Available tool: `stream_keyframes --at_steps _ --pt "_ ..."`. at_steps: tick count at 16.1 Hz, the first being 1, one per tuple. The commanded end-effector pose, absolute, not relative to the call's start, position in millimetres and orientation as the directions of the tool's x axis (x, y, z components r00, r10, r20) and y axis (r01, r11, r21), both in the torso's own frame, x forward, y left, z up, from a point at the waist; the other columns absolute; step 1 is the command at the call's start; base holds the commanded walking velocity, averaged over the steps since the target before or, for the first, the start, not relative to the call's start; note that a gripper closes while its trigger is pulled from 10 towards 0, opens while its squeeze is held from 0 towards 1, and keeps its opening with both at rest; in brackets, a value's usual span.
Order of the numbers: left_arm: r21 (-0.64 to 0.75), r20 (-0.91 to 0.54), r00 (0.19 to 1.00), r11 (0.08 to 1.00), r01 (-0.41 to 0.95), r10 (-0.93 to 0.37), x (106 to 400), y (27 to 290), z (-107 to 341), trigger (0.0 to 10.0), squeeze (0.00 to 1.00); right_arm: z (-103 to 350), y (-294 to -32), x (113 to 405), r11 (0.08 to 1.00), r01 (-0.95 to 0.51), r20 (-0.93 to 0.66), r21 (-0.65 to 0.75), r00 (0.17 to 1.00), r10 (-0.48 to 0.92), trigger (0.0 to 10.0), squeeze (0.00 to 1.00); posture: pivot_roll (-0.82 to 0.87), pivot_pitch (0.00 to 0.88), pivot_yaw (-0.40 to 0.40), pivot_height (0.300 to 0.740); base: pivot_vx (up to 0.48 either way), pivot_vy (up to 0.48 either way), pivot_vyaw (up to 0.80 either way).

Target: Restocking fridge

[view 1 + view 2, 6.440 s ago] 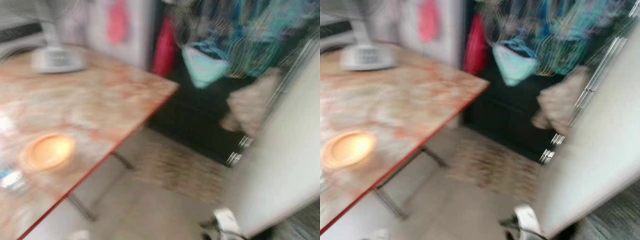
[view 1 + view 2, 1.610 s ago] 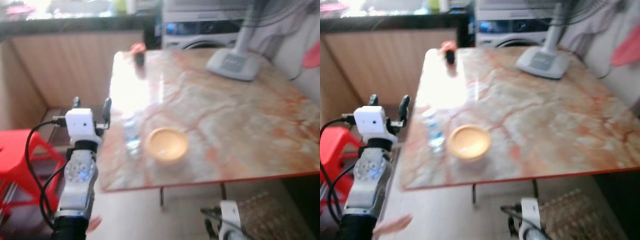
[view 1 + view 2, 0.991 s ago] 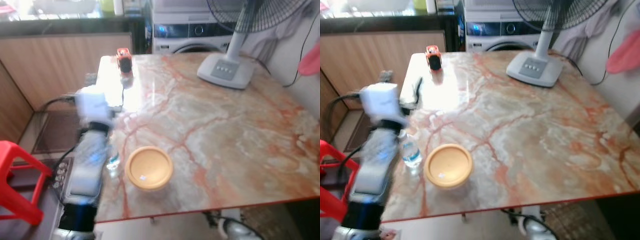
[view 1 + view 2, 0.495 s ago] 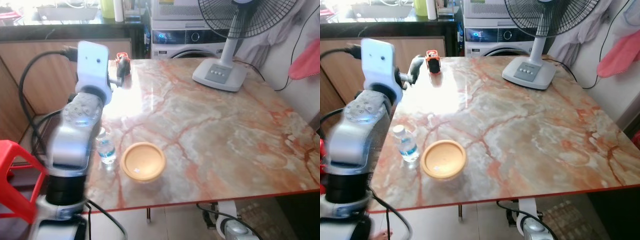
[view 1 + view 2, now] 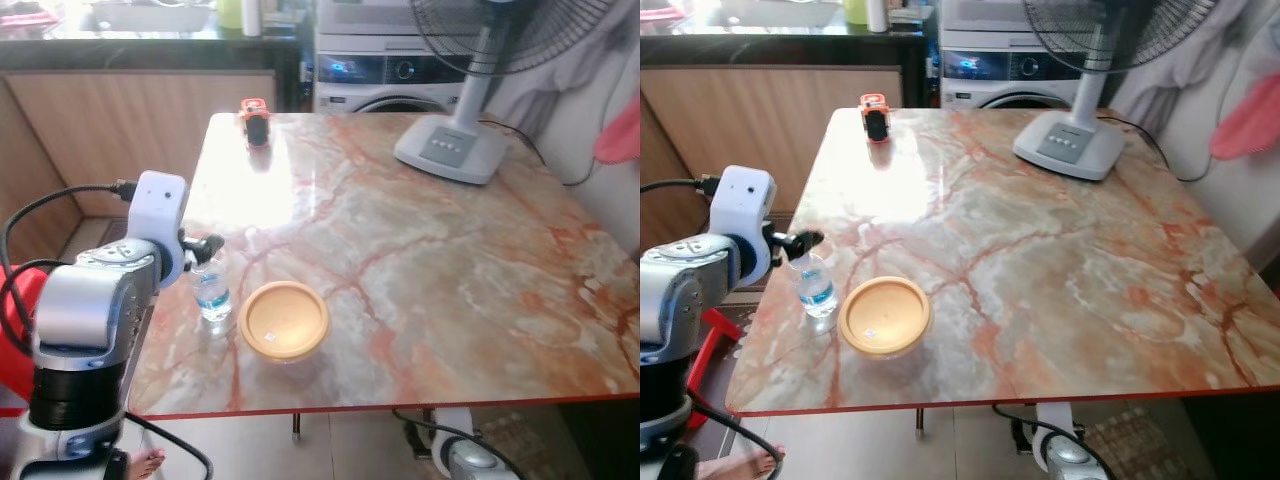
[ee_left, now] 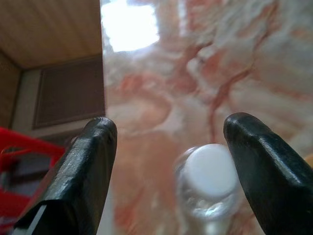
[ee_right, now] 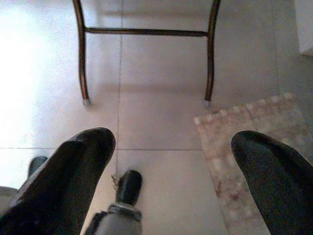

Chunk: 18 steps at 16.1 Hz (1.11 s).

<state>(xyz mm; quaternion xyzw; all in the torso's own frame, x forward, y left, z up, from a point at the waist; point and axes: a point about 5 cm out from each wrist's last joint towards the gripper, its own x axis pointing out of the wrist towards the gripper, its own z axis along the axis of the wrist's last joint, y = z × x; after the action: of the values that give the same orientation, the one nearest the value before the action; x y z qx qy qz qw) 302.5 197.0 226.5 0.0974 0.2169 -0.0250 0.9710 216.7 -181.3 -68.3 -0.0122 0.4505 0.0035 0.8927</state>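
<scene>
Marble-patterned table (image 5: 450,270) with a red edge, the landmark for all entries below. Washing machine (image 5: 385,75) behind the table's far edge; wooden counter front (image 5: 130,130) beyond its far left corner. Standing fan, base (image 5: 447,150) on the table's far right part, well apart from the work. Red plastic stool (image 5: 12,340) on the floor off the table's left edge. Left arm, silver, raised at the table's near left edge; left gripper (image 6: 171,161) poised over the bottle's cap, fingers (image 6: 83,171) spread wide, one on each side and not touching it. Right gripper (image 7: 171,181) hanging idle below the table, fingers parted, over floor tiles and a rug corner (image 7: 244,147). Yellow lidded bowl (image 5: 284,322) near the table's front left, just beside the bottle. Small water bottle (image 5: 211,295), upright, blue label, white cap (image 6: 210,171), close to the table's left edge. Small orange-and-black object (image 5: 254,118) at the table's far left corner. Step in hand, as judged: picking up the bottle for the fridge. Next move calls for lowering around the neck and closing; the bowl close by leaves little room on that side, and the bottle could tip off the near edge.
</scene>
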Motion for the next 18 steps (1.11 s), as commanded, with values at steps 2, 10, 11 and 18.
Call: stream_keyframes --at_steps 2,10,11,18 --pt "0.22 -0.438 0.899 0.971 0.096 0.01 300 202 229 10.0 0.0 -70 -184 213 1.0 -0.017 -0.807 -0.025 0.591 -0.01 10.0 0.0 0.19 0.001 -0.042 0.74 0.0 0.0 0.0" --pt "0.185 -0.389 0.918 0.97 0.156 -0.074 306 184 233 10.0 0.0 -70 -185 213 0.999 -0.025 -0.808 -0.035 0.588 -0.014 10.0 0.0 0.18 0.007 -0.051 0.74 0.0 0.0 0.0" --pt "0.185 -0.393 0.917 0.97 0.16 -0.076 306 183 231 10.0 0.0 -70 -184 213 0.999 -0.029 -0.808 -0.034 0.589 -0.011 10.0 0.0 0.18 0.007 -0.051 0.74 0.0 0.0 0.0" --pt "0.136 -0.434 0.894 0.973 0.187 -0.111 305 179 218 10.0 0.0 -70 -184 213 0.997 -0.066 -0.808 -0.043 0.589 0.004 10.0 0.0 0.17 0.007 -0.056 0.74 0.0 0.0 0.0"
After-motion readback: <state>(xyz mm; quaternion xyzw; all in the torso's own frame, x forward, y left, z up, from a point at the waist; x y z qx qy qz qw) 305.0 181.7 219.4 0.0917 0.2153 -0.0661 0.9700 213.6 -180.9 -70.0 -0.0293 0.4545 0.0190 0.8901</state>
